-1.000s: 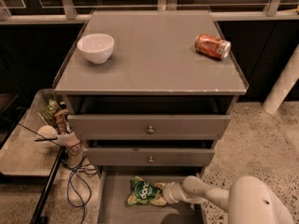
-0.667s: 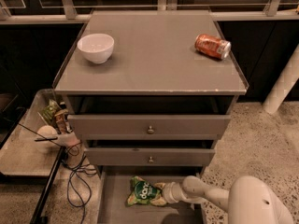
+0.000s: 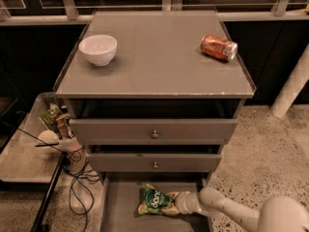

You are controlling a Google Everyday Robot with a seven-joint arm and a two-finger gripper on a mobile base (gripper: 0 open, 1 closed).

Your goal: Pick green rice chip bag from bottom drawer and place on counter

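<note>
Bottom drawer [image 3: 119, 208] is standing pulled open at the foot of the cabinet, its flat grey floor showing.

Green rice chip bag [image 3: 154, 200] is lying flat on that floor, near the drawer's middle. Its long axis is running roughly left to right across the drawer. The dark round label is facing up. The bag's right end is pointing at the gripper and its left end at the bare drawer floor.

Gripper [image 3: 180, 203] is sitting low inside the drawer, right up against the bag's right end. It is gripping the bag. The white arm [image 3: 227, 209] is reaching in from the lower right, running nearly level with the drawer floor.

Counter [image 3: 159, 69] is carrying two things, well apart. A white bowl [image 3: 98, 49] is sitting upright near the left rear. An orange soda can [image 3: 219, 48] is lying on its side near the right rear, its silver end facing right.

The two upper drawers [image 3: 153, 129] are standing slightly ajar, each showing a small round knob.

Black cables [image 3: 79, 185] are trailing on the floor left of the cabinet.
</note>
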